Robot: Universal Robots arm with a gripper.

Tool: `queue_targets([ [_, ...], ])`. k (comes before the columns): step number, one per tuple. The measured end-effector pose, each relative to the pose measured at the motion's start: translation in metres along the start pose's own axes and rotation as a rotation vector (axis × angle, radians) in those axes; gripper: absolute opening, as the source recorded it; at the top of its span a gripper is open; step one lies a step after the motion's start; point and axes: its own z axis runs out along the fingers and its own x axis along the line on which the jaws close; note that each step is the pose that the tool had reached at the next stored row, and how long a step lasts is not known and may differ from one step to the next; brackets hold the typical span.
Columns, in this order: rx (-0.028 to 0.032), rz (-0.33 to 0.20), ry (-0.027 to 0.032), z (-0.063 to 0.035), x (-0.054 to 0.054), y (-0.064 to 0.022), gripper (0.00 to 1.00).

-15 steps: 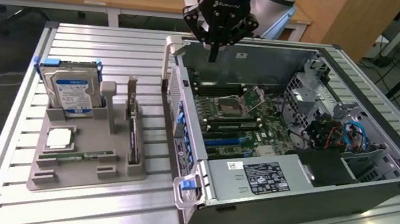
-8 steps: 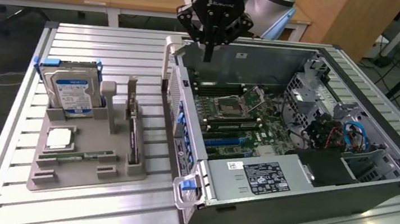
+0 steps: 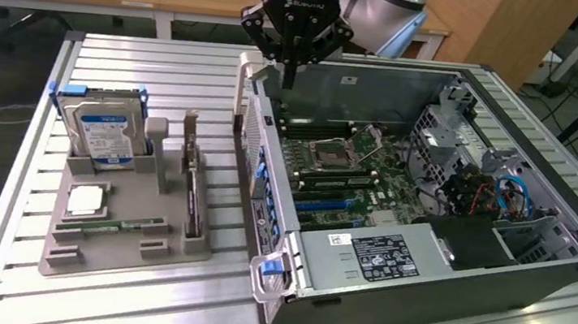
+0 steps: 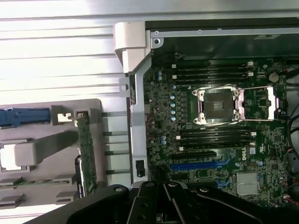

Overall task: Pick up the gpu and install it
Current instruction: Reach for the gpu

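The gpu (image 3: 195, 194) stands on edge in a slot of the grey tray (image 3: 115, 255), just to the exterior view's left of the open case (image 3: 414, 311). The gripper (image 3: 289, 79) hangs over the case's far corner, well apart from the gpu, fingers closed on nothing.

Slatted metal table (image 3: 137, 63): grey parts holder (image 3: 104, 259) on the exterior view's left, open PC case (image 3: 450, 287) just beside it on the right.
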Motion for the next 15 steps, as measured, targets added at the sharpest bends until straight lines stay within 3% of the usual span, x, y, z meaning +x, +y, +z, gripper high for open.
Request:
queue_targets([
  [15, 0.0000, -0.001, 0.0001, -0.0008, 0.034, -0.0025, 0.11],
])
